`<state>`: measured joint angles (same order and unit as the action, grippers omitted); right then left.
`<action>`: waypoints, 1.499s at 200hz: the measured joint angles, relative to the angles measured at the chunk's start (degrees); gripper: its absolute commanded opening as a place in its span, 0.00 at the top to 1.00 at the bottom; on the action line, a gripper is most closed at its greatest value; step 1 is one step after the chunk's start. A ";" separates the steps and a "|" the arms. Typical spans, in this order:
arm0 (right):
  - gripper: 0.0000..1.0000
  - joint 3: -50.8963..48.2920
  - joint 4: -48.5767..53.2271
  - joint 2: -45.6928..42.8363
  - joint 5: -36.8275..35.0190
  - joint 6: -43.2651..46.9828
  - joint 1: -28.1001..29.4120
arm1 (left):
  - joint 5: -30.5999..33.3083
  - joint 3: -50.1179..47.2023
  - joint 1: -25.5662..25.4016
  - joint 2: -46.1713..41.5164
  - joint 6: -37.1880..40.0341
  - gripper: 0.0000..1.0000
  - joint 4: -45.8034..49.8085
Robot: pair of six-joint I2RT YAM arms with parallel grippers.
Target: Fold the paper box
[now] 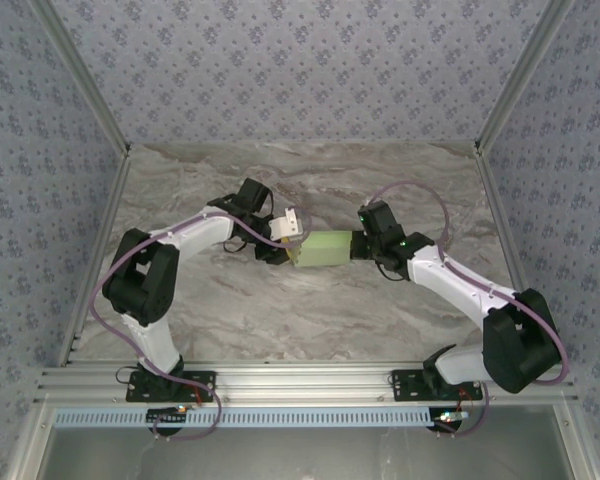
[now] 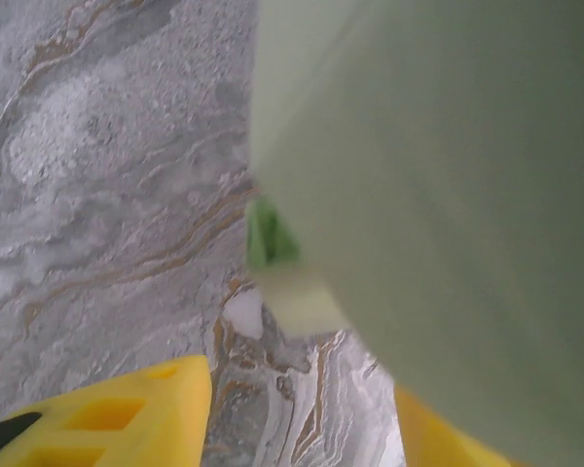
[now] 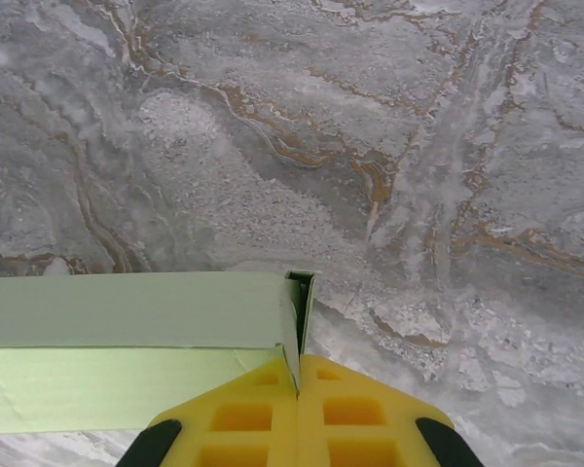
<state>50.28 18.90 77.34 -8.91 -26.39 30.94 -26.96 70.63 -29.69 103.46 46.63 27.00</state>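
Looking down on grey marbled table [image 1: 230, 310], boxed in by blue-grey patterned walls [image 1: 280, 60]. Seeing paper box [image 1: 325, 248] around mid-table, pale green, closed up into a small rectangular shape, running left to right between the two arms. Not managing to tell whether resting on the marble or lifted off it.

Clamping its right end with right gripper [image 1: 358, 247]. Showing in right wrist view as right gripper [image 3: 299, 389] with yellow fingers pressing flat together, pinching a thin card edge at the corner of paper box [image 3: 127, 311].

Sitting at its left end with left gripper [image 1: 285, 250], jaws standing apart. Showing in left wrist view one yellow finger low left, the other poking out low right from under blurred paper box [image 2: 448, 195]. Seeing bare marble between the low-left finger and the card, so not gripping. Not resolving any contact at the other finger.

Reaching in from the near edge with both arms, elbows bending outward. Running along that near edge, left to right: aluminium rail [image 1: 310, 380].
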 measured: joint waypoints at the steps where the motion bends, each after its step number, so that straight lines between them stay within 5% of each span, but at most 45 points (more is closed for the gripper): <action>1: 1.00 0.04 0.09 0.00 -0.11 0.02 0.07 | 0.02 0.00 0.04 0.00 0.02 0.45 0.04; 76: 1.00 2.95 4.68 1.01 -2.84 0.04 2.21 | 0.46 -0.83 0.07 -0.85 -2.99 0.40 -0.17; 126: 1.00 4.52 6.49 1.95 -3.80 0.07 2.97 | 0.87 -12.68 -0.90 -13.86 -12.96 0.39 -5.16; 190: 1.00 5.05 7.10 2.32 -4.42 0.26 3.37 | 10.05 -12.33 -7.41 -16.63 -24.28 0.54 -10.29; 300: 1.00 5.07 7.30 2.32 -4.85 0.28 3.50 | 16.44 -5.97 -9.33 -12.83 -27.28 0.82 -9.01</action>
<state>55.35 26.20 79.66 -13.76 -26.11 34.44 -10.52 64.66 -39.03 90.63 19.35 18.00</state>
